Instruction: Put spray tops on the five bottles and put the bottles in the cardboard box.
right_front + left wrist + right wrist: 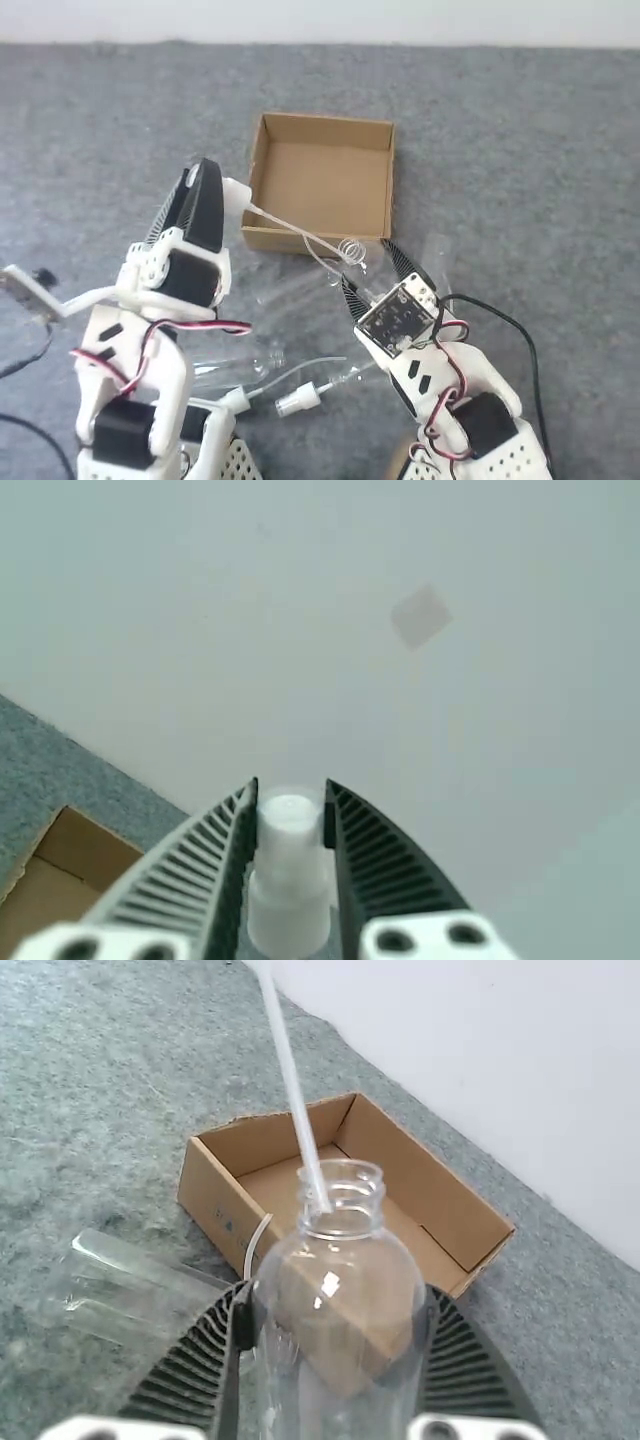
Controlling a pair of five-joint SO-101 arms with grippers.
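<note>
My right gripper [338,1305] is shut on a clear bottle [340,1280], held upright just in front of the cardboard box [420,1190]. My left gripper [290,792] is shut on a white spray top [290,865]. Its thin tube [293,1090] slants down into the bottle's open neck. In the high view the left gripper [232,190] sits at the box's [320,180] near left corner, and the tube [295,228] runs across to the bottle's neck [350,250] above the right gripper [366,264]. The box holds nothing.
More clear bottles lie on the grey carpet, one [290,290] between the arms and one [235,368] nearer the bases. Two loose spray tops [300,400] lie near the front. A lying bottle [130,1280] is close beside the right gripper. A white wall stands behind the box.
</note>
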